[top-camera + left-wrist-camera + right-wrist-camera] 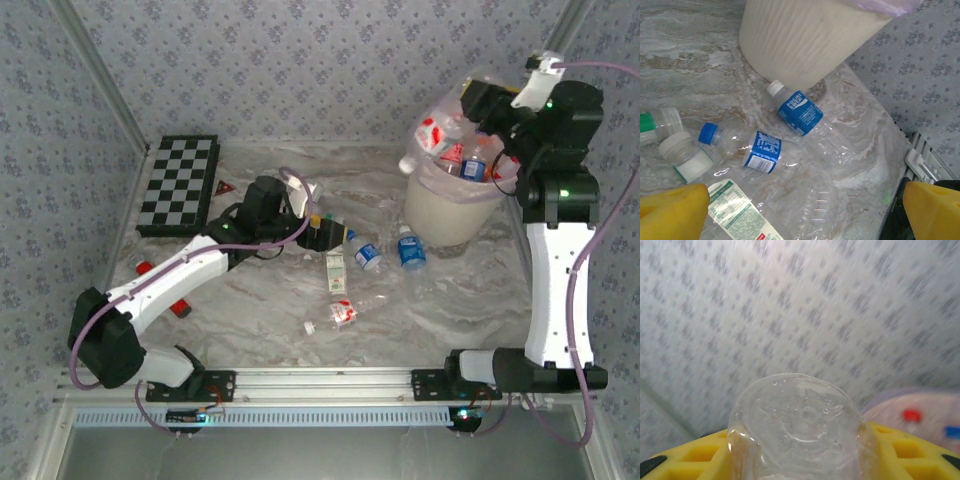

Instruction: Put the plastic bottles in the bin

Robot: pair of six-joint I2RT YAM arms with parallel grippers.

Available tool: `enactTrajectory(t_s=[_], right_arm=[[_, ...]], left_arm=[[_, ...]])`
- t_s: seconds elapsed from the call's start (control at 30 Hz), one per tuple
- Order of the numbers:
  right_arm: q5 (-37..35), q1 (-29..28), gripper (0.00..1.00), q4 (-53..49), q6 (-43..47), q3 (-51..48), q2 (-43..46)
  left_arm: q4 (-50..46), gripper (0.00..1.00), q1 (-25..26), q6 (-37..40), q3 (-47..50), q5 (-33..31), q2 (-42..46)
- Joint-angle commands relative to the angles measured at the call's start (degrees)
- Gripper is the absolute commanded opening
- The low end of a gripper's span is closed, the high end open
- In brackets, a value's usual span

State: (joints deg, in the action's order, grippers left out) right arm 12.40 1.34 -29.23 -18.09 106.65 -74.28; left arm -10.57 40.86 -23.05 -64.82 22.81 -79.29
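Blue-labelled plastic bottles on the table: two, one bottle (pixel 799 112) at the foot of the bin (pixel 805 40) toward the table's (pixel 250 330) far right corner, another bottle (pixel 762 150) just beside it. Left gripper (pixel 325 235) gapes wide; right gripper (pixel 800 460) clamps one clear bottle (pixel 800 425).

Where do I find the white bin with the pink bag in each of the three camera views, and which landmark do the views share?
Top external: the bin stands at upper right.
Left wrist: the bin shows its white wall at top centre.
Right wrist: the bin is blurred, at lower right, right of the clear bottle.
Shared landmark: the patterned wallpaper.
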Motion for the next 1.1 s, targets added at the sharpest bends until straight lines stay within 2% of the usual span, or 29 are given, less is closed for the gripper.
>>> enactTrajectory(t_s=[0.0,0.1,0.27,0.53,0.73,0.93,1.07], right_arm=[[-12.1,0.0,0.08,6.0,6.1,-2.2,0.0],[-17.8,-0.1,0.04,13.4,9.6,-6.6,0.0],[-24.2,-2.2,0.01,13.8,15.4,-5.4,-4.8],[-23.4,-3.1,0.0,-4.6,16.2,5.4,-17.8],[-22.6,-3.4,0.0,-11.6,16.1,6.9,-24.6],[-26.8,-4.9,0.0,-20.1,16.6,11.8,-33.2],[-26.6,-5.1,0.0,-24.1,14.5,14.1,-38.2]], left_arm=[[-2.4,0.99,-0.7,-0.2,-0.7,-2.4,0.0],[-1.7,0.99,-1.5,-1.6,0.3,-1.9,0.4],[-1.4,0.99,-1.9,-3.4,1.6,-1.9,0.9],[-1.1,0.99,-2.0,-4.8,3.0,-2.9,1.4],[-1.7,0.99,-2.0,-4.5,2.9,-2.6,0.9],[-2.1,0.99,-2.1,-3.8,2.9,-2.7,0.8],[-2.5,0.99,-2.2,-3.3,2.7,-2.6,0.6]])
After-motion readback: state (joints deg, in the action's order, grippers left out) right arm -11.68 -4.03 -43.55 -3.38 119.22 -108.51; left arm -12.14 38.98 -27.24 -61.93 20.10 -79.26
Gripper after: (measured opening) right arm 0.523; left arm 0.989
